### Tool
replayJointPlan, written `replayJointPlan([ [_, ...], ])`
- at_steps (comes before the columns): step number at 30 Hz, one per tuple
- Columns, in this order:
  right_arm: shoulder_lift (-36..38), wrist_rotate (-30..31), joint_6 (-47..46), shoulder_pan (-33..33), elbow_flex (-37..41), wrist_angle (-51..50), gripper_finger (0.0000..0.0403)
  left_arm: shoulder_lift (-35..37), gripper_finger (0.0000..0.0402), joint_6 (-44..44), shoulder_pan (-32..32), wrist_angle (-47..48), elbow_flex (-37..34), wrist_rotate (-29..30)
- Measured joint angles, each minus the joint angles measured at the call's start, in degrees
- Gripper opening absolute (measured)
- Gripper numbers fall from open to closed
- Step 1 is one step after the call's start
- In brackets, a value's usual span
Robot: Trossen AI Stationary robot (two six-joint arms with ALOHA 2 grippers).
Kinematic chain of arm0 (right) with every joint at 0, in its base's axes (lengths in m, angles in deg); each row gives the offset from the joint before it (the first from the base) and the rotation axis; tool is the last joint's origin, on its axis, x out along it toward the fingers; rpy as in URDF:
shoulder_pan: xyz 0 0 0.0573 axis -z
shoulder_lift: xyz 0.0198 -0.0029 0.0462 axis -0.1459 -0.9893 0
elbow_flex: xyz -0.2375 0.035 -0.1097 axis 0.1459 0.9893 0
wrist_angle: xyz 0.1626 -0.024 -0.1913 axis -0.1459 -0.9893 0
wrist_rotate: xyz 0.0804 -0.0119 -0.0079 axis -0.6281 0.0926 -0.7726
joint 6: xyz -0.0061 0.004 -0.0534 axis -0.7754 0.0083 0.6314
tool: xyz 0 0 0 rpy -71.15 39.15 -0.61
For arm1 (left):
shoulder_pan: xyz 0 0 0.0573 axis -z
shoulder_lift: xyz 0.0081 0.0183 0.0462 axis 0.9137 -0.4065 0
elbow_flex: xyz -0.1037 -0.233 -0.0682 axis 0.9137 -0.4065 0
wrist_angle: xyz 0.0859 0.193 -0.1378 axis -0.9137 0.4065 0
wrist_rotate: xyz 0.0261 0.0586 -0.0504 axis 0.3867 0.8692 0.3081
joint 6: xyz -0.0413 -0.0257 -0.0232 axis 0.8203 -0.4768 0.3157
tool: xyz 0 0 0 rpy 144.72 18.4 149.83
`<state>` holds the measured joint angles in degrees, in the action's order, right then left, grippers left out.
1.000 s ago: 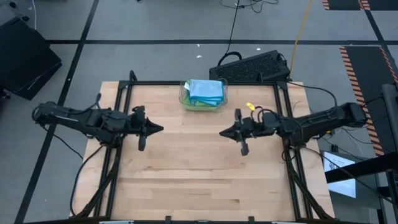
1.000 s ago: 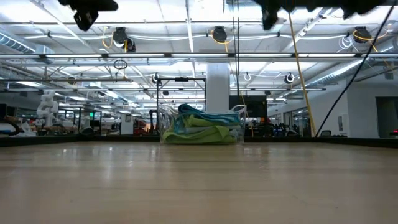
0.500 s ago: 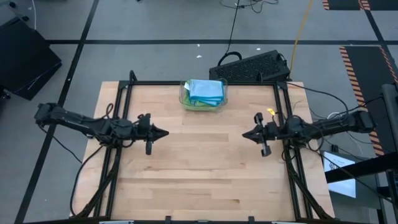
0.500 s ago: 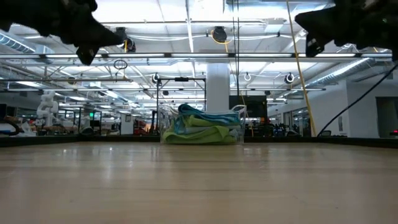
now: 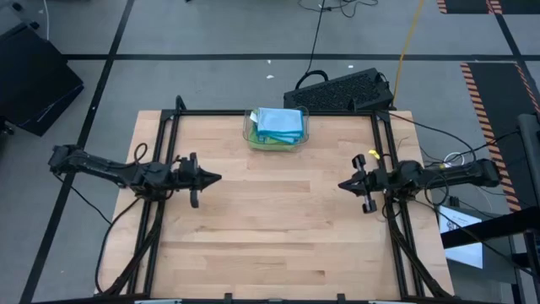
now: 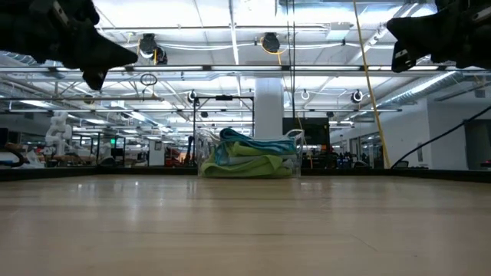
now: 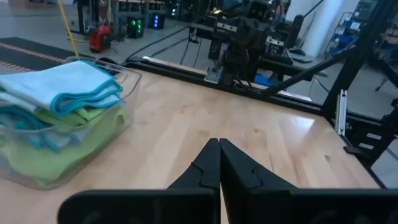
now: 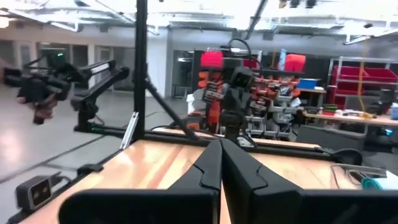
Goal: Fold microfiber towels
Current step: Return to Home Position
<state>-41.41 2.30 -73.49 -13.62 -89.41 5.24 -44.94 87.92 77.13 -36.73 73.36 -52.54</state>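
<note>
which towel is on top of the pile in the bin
A light blue towel: it lies folded on the very top of the pile in the clear bin, while the lime green towels only peek out lower in the pile.

Wood table [image 5: 270, 245] in a black frame on grey floor [image 5: 211, 29] with dark tape lines. Black case [image 5: 342, 89] past the far edge, yellow cable [image 5: 408, 34] near it, hazard-striped mat [image 5: 498, 93] to the right. Large workshop hall behind: white pillar [image 6: 268, 107], bright ceiling lights [image 6: 222, 15], red bins [image 8: 293, 62].
</note>
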Motion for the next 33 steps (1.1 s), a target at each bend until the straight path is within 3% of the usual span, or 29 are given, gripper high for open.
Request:
replayJointPlan([
  [14, 16.8, -0.5, 5.9, 0.0, 0.2, -15.6, 0.0, 15.0, 0.0001, -2.0, 0.0, -0.2, -7.8, 2.3],
  [23, 16.8, 0.1, 7.0, 0.0, 0.2, -16.8, 0.0, 17.7, 0.0001, -3.2, 0.0, -0.4, -9.2, 2.9],
  [28, 16.7, 6.7, 7.8, 0.0, 0.2, -18.8, 0.0, 18.1, 0.0001, -4.2, 0.0, 1.9, -9.2, 1.9],
  [33, 16.7, 5.2, 3.7, 0.0, 0.2, -20.2, 0.0, 20.1, 0.0, -4.8, 0.0, 7.4, -9.3, 0.9],
])
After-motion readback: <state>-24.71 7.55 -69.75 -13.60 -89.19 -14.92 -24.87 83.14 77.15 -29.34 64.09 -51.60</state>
